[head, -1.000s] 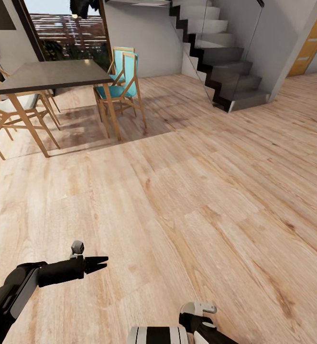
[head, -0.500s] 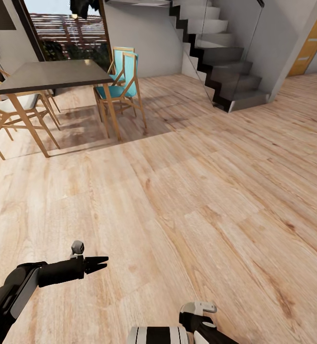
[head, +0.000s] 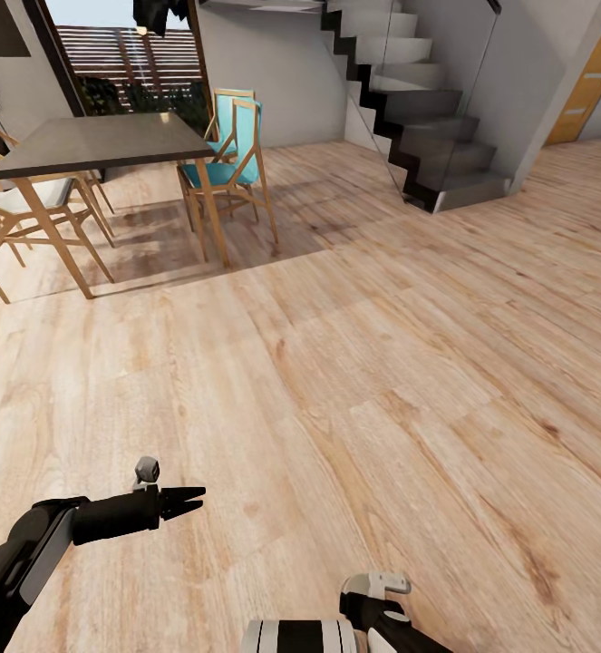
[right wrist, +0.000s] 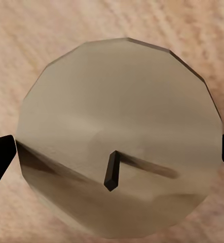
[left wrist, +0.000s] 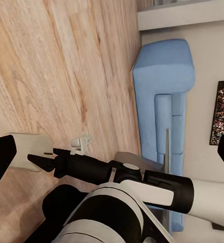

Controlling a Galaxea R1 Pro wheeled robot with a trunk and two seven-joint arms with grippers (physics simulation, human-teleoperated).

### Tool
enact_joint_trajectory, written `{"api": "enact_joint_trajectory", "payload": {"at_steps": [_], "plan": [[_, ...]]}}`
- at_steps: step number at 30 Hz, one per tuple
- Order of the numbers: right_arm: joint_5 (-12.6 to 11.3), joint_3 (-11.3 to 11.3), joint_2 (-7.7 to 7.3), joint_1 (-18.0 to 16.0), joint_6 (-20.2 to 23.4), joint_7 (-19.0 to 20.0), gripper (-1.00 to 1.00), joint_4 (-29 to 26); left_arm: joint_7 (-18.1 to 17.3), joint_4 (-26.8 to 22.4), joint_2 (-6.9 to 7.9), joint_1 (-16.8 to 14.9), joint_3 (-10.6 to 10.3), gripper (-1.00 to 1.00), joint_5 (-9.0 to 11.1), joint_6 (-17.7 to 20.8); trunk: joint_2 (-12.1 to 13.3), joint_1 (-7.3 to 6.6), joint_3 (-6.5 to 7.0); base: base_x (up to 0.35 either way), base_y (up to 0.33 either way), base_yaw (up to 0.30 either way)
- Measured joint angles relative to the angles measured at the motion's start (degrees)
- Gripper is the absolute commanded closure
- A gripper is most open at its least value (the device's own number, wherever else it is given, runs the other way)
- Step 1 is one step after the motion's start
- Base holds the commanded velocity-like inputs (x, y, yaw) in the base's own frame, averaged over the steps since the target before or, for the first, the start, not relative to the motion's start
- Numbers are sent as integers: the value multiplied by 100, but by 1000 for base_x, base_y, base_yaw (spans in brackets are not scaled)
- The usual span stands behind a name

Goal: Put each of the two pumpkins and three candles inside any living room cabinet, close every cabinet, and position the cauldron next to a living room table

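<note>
While the left gripper hangs open and empty, a candle sits squarely between the right gripper's fingers, wick end toward the camera.

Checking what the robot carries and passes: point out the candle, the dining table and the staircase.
candle point(right wrist: 117, 136): right wrist view, on its flat top face near the wick.
dining table point(head: 101, 143): head view, on the dark tabletop.
staircase point(head: 436, 136): head view, on a middle step.

Bright even daylight from the window, soft shadows under the dining table, sharp render, no glare
</note>
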Motion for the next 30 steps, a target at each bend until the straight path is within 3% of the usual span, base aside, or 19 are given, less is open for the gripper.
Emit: {"api": "enact_joint_trajectory", "payload": {"at_steps": [24,30], "plan": [[-59,34,-16,-1,2,7,100,-9,0,14,0,-1,0,-100,-8,0,0,0,0,0,0,0],[-26,-15,-22,0,-13,1,100,35,1,16,-2,1,1,-100,-7,0,8,-15,132,0,0,0]]}}
